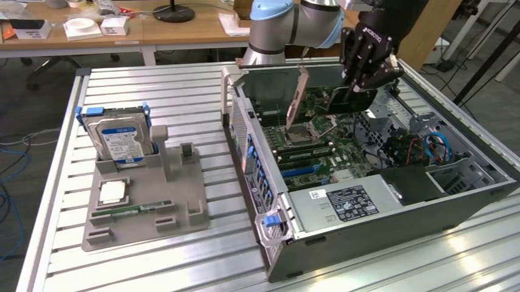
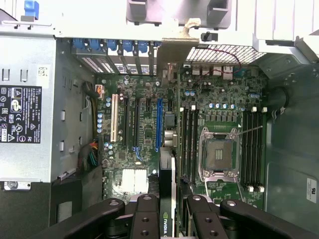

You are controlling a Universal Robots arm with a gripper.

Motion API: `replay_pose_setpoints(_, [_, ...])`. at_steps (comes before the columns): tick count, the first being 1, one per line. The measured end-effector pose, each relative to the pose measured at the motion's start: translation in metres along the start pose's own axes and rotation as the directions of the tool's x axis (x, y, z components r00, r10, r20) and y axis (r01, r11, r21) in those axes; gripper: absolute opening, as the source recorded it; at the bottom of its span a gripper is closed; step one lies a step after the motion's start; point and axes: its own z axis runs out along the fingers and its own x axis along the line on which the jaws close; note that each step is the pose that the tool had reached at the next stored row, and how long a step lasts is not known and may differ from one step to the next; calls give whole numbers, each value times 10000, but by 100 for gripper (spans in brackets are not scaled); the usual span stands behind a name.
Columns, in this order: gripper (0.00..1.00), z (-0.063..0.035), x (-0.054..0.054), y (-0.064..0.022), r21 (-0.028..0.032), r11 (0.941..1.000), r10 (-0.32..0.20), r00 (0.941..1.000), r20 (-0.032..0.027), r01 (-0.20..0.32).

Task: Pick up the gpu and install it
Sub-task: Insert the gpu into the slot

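Note:
My gripper (image 1: 358, 90) hangs over the open computer case (image 1: 268, 201), shut on the gpu (image 1: 329, 102). The gpu is a dark card held on edge, with its silver bracket (image 1: 300, 96) towards the case's rear wall. It sits above the motherboard (image 1: 313, 155), apart from the board. In the wrist view the gpu (image 2: 167, 184) appears edge-on between the black fingers (image 2: 144, 214), and its bracket (image 2: 174, 52) reaches the rear slot openings. The card lies just beside the long blue slot (image 2: 159, 124), near the CPU socket (image 2: 218, 153).
A grey holder tray (image 1: 146, 207) lies at the exterior view's left on the slatted table. It carries a hard drive (image 1: 120, 141), a CPU chip (image 1: 112, 192) and a green memory stick (image 1: 130, 211). A power supply (image 1: 349, 202) and cables (image 1: 435, 146) crowd the case.

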Motion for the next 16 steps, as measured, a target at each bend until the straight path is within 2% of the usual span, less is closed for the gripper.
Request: replay_pose_setpoints(16, [26, 41, 1, -3, 0, 10000, 0, 10000, 1, 0])
